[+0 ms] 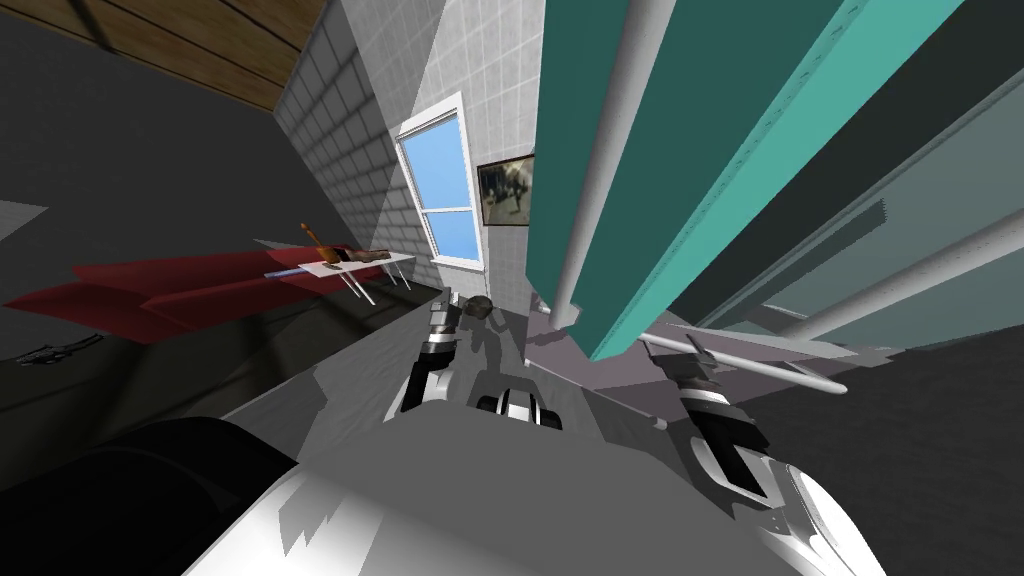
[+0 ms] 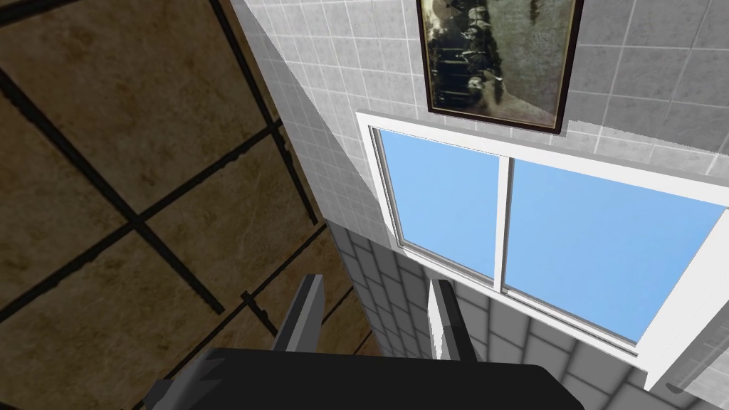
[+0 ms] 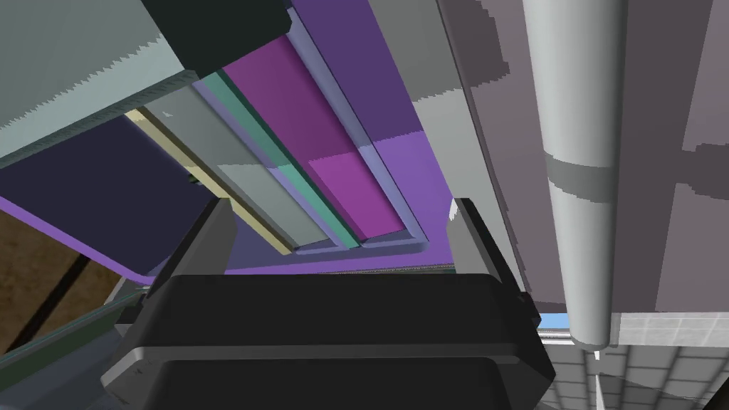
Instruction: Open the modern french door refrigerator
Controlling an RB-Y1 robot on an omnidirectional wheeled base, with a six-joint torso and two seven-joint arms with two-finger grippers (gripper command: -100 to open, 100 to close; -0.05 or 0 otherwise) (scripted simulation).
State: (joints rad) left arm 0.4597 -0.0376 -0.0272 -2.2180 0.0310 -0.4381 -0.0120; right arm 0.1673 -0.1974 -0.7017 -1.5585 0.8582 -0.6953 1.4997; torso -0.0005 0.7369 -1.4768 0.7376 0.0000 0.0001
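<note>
The refrigerator's teal door [image 1: 700,150] stands swung out toward me, its long grey bar handle [image 1: 620,150] running down its face. A second, greyer door [image 1: 880,300] with its own bar lies to the right. My right gripper [image 3: 342,235] is open wide with nothing between its fingers. It faces the purple-lit shelves [image 3: 334,142] inside the cabinet. A grey handle bar [image 3: 580,178] runs just outside one finger, not gripped. In the head view that gripper [image 1: 680,350] sits below the teal door's lower edge. My left gripper [image 2: 374,317] is raised left of the door, open and holding nothing.
A short grey bar [image 1: 770,367] crosses just beyond the right hand. Far off to the left are a white table [image 1: 360,262] with small items and a red slab [image 1: 180,285]. A tiled wall with a window [image 1: 445,185] stands behind.
</note>
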